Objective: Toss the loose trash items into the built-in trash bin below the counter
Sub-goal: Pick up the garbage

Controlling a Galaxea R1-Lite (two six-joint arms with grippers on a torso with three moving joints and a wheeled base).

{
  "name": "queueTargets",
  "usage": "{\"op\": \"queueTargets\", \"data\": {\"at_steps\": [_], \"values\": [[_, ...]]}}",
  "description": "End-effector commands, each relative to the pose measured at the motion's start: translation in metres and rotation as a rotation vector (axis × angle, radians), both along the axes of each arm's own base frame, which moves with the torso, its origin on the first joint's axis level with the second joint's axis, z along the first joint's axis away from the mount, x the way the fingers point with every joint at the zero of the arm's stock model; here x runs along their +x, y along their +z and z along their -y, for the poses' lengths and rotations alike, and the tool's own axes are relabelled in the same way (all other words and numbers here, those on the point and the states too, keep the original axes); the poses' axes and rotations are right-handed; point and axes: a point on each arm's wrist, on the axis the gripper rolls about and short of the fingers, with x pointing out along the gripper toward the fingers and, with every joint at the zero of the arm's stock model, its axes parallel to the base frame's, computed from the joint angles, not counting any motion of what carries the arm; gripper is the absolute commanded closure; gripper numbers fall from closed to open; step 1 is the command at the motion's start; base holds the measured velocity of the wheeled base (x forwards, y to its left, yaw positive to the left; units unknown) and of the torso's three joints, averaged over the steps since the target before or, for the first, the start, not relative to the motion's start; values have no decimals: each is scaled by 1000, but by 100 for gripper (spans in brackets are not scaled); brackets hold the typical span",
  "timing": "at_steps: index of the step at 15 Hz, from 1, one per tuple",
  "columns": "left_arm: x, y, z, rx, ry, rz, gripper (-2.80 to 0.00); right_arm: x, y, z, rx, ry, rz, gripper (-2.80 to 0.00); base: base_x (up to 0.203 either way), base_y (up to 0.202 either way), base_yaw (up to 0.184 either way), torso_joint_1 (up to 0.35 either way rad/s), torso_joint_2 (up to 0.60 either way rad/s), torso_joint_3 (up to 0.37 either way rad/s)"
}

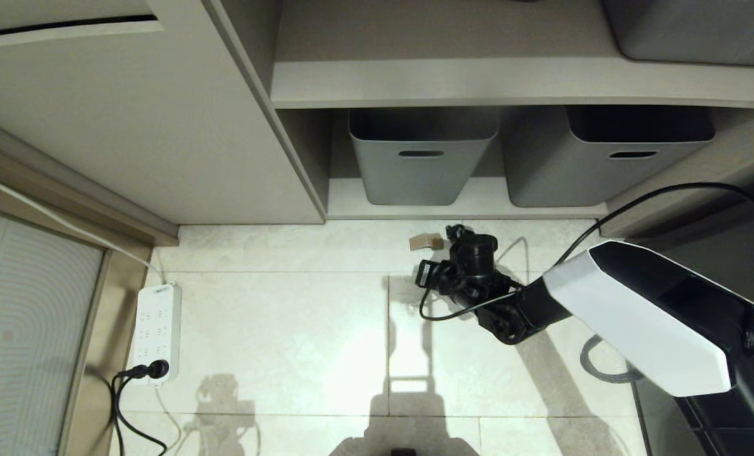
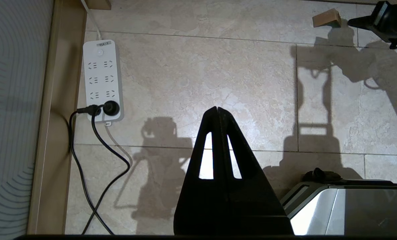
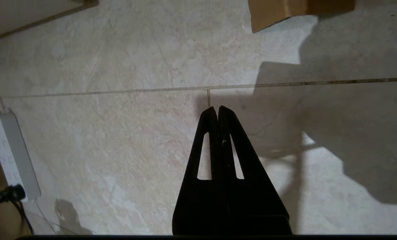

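Right gripper reaches low over tiled floor, fingers pressed together, empty. Folded tan cardboard piece lies just ahead of its tip, apart. Left gripper parked, closed. Power strip label too small to read.

Tan cardboard piece cut off by right wrist view's edge, only part shows. Far-right grey tub on upper shelf cropped by head view's top edge. Power strip wholly in view; socket markings too blurred to read.
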Motion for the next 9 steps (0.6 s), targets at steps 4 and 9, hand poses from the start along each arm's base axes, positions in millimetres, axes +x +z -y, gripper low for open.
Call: {"op": "queueTargets", "data": {"at_steps": [4,9], "values": [[0,-1,0,-1,1,-4,0,35,-11,-7,-20,-85,-104,0,0,0,0,0,0,0],[0,-1,0,-1,1,-4,0,53,-15,12,74,-209,-194,0,0,0,0,0,0,0]]}}
